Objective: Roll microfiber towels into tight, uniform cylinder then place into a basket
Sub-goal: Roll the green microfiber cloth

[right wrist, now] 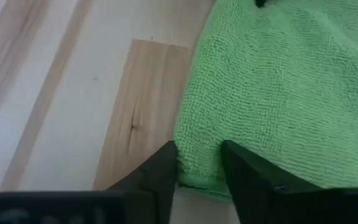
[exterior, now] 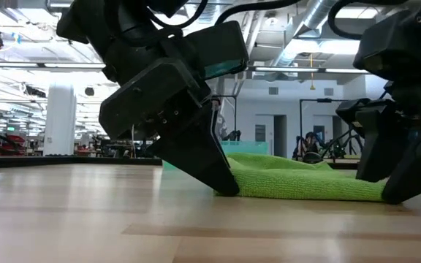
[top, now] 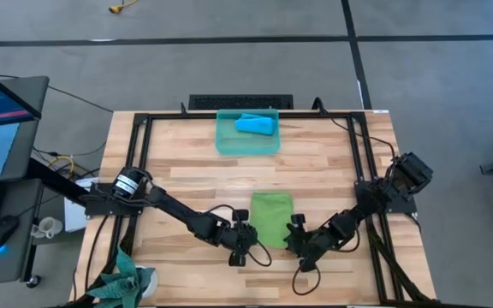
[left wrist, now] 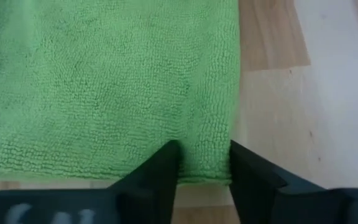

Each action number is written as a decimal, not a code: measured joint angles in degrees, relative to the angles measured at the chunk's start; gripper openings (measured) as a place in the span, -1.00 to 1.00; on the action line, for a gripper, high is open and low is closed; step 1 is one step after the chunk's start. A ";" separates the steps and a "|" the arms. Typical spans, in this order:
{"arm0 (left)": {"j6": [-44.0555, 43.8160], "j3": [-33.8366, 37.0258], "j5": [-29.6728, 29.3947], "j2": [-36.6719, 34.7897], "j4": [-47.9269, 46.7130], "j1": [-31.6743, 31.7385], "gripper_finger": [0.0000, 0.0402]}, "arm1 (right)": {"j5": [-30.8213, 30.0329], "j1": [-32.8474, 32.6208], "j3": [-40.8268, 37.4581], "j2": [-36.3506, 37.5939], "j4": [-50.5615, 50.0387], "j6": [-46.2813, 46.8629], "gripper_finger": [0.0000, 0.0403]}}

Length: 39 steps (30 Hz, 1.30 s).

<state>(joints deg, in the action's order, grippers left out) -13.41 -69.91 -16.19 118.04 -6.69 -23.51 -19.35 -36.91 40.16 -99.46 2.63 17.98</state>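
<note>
The lime green towel lies folded and flat on the table's near middle; the low view shows it as a low pad. My left gripper stands at its near left corner and my right gripper at its near right corner. Both are open, slant down, and have cloth between their fingers. The blue towel lies inside the teal basket at the table's far middle. My left gripper has its fingertips down on the green towel's near left corner, one finger on the cloth, the other at its edge. It slants down from the table's left. The towel lies flat on the table. My right gripper sets its fingertips on the towel's near right corner, one finger at the cloth's edge, the other on top. It slants down from the table's right. The cloth between the fingers bulges a little; the rest lies flat.
Black frame rails run along the table's left, right and far sides. Teal cloths hang over a white container at the near left corner. Bare wood lies between the towel and the basket.
</note>
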 joint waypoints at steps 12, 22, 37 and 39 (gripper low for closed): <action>-6.23 -2.90 9.11 0.33 -1.11 -0.22 -0.97 | 3.06 -0.47 1.78 -0.20 -0.86 0.04 -0.93; -16.83 -7.59 17.01 0.37 -6.51 -1.20 -0.86 | 14.13 -0.57 6.73 -0.28 -3.95 4.33 -0.96; -33.65 -7.74 22.01 0.22 -9.88 -0.70 -0.91 | 12.90 -0.57 12.99 -0.24 -13.41 10.31 -0.93; -35.30 -7.74 21.97 0.22 -9.93 -0.38 -0.91 | 10.99 -0.55 13.73 -0.22 -16.19 11.14 -0.91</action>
<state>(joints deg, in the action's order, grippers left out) -48.71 -77.65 5.79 118.26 -16.62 -23.89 -8.36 -37.45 53.89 -99.68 -13.56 29.12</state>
